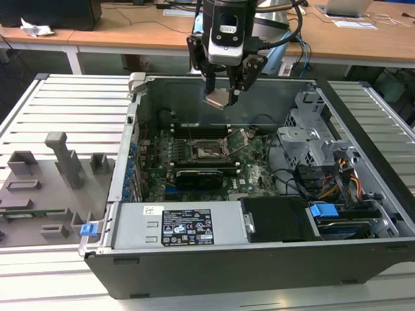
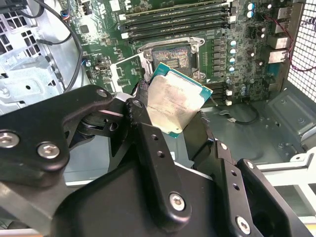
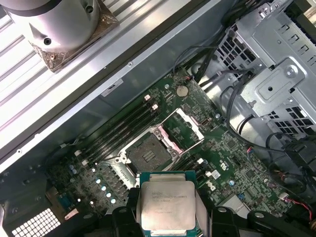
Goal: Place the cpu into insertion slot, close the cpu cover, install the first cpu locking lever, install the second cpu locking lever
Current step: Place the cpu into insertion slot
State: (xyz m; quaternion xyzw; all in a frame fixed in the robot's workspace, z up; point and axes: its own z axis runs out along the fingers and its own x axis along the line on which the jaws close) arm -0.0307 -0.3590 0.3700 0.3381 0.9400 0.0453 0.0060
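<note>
Tool (image 1: 220, 97) is clenched on the cpu (image 1: 217, 98), which I see pinched by two opposite edges between the black fingers (image 2: 140, 106) in both wrist views. The chip hangs tilted above the open computer case (image 1: 227, 272), well clear of the green motherboard (image 1: 253, 175).

In the first wrist view the cpu (image 3: 168, 205) shows its silver-grey lid with several lines of dark print, and I cannot make out the characters. A green border runs around the lid.

On the board, the insertion slot (image 3: 146, 154) lies bare, with its dark square recess exposed. The cpu cover (image 3: 193, 126) is swung open beside it, so its silvery frame stands off the socket. In the exterior view the slot (image 1: 207, 150) sits below the tool and toward the camera.

Printed matter elsewhere: a black label (image 1: 187, 227) with white text and symbols lies on the power supply, and a small white sticker (image 1: 154, 210) sits just beside it. The case rests on a slatted metal worktop (image 1: 65, 103).
</note>
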